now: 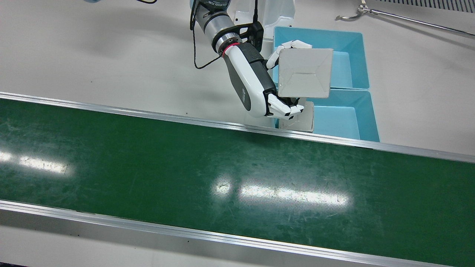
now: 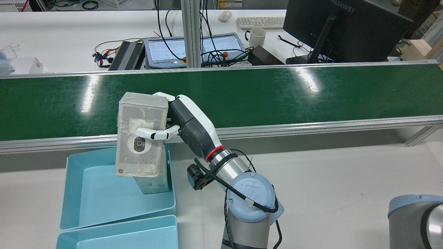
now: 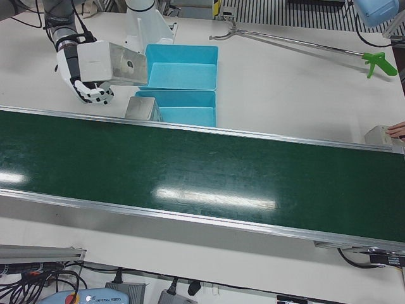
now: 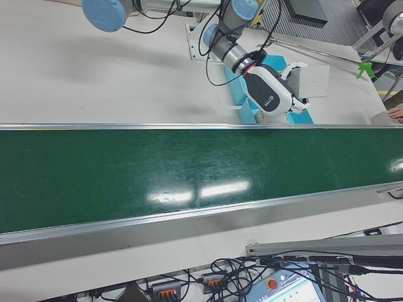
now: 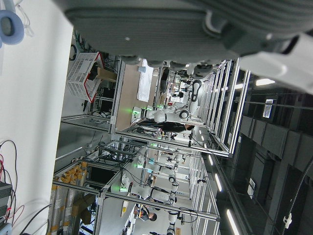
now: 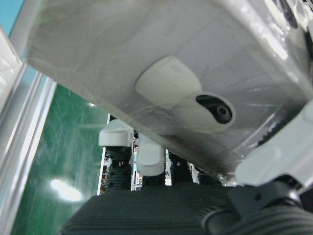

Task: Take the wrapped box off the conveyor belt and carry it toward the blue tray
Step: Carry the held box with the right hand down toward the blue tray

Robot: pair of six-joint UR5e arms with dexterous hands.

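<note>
My right hand [image 1: 256, 85] is shut on the wrapped box [image 1: 304, 72], a grey carton under clear film. It holds the box in the air above the belt-side edge of the blue trays [image 1: 365, 59]. In the rear view the box [image 2: 140, 135] hangs upright over the tray's corner [image 2: 86, 193], with the hand [image 2: 183, 121] to its right and fingers [image 2: 152, 134] across its face. The right hand view shows the box [image 6: 161, 73] filling the frame. My left hand [image 5: 195, 24] shows only in its own view, with nothing in it.
A second wrapped box [image 1: 297, 120] stands in the near tray's corner, under the held one. The green conveyor belt [image 1: 222, 174] carries nothing. A long grabber tool [image 3: 373, 62] lies on the table. Another box [image 3: 383, 134] sits at the belt's far end under a person's hand.
</note>
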